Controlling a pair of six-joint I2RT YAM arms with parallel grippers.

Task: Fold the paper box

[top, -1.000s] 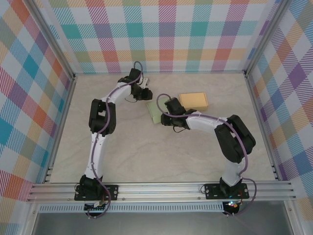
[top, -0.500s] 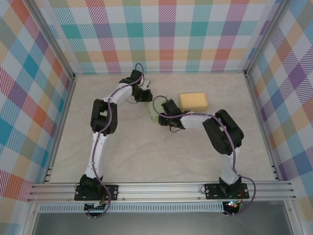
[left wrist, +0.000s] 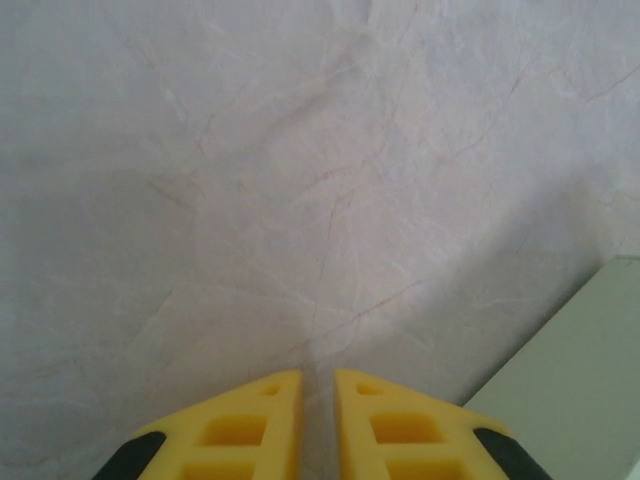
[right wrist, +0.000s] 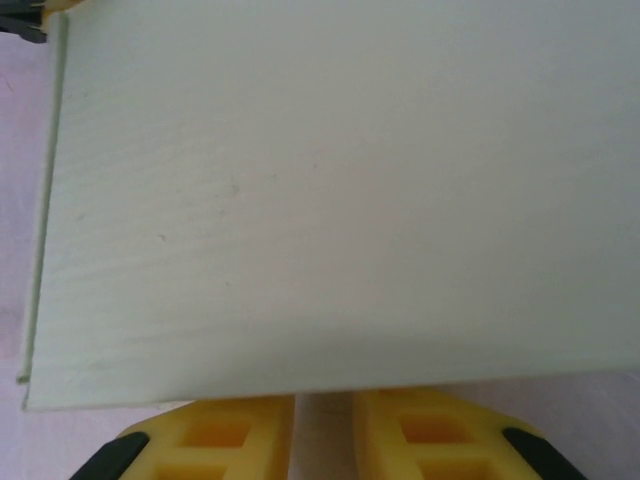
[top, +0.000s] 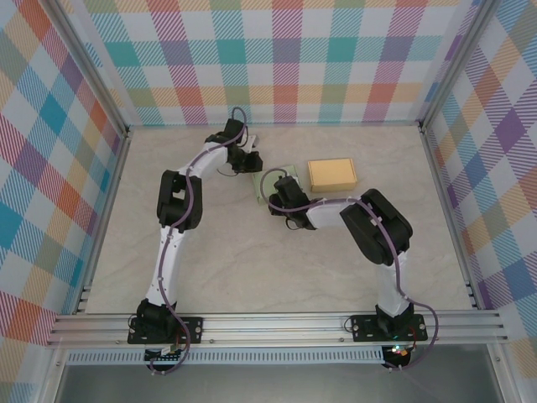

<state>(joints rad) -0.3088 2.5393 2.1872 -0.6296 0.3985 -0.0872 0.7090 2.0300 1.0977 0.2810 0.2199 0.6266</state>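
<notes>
Marble-pattern table [top: 252,269], both arms reaching to its far middle.

Tan closed box [top: 331,175]: flat, long axis left-right, just right of the right wrist.

Paper box [top: 263,188], pale green with raised sides, lies on the table between the two grippers. The right wrist covers most of it from above, so I cannot tell its long axis.

Right gripper [right wrist: 323,400]: fingers a slit apart, nothing between them. The paper box's near edge runs crosswise right at their tips.

Left gripper [left wrist: 317,380]: fingers nearly together, gripping nothing, over bare table. A corner of the paper box lies off to their right, apart.
</notes>
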